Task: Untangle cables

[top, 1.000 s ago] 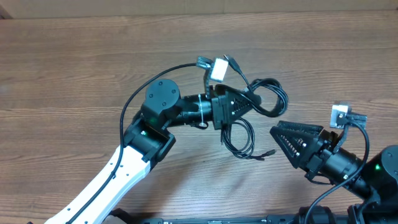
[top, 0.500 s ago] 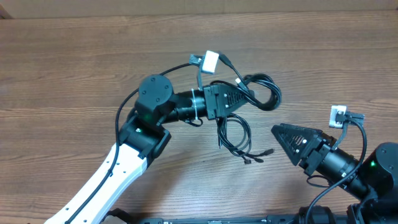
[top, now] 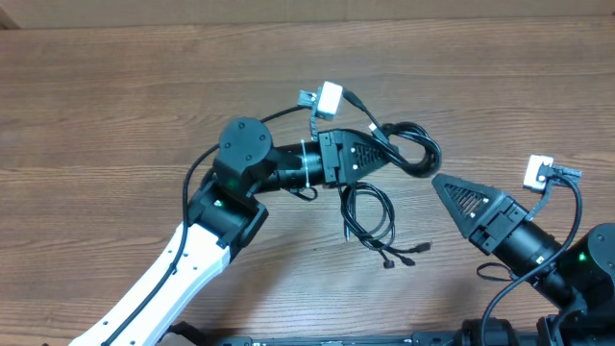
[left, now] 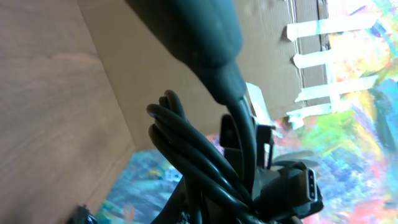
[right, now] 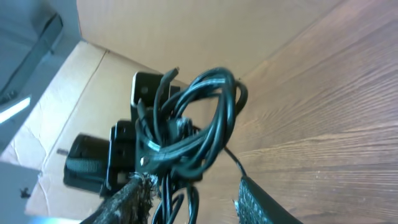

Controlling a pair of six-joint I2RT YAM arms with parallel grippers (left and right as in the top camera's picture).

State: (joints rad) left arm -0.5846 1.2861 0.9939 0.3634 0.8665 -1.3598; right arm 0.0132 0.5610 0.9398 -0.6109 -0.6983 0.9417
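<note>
Clamped tight in left pincer (top: 389, 158): cables (right: 178, 147), held up so loops hang loose beneath. Facing it, right pincer (top: 444, 185) partly spread, empty, just beside bundle, probably to pick a strand.

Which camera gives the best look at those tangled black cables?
The overhead view: it shows the cables whole, with the upper loop, lower coils and plug ends. The left wrist view shows a close-up clump with one plug; the right wrist view, one looped bunch.

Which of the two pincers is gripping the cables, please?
The left pincer: it is shut on the cables, while the right pincer stands open beside them.
</note>
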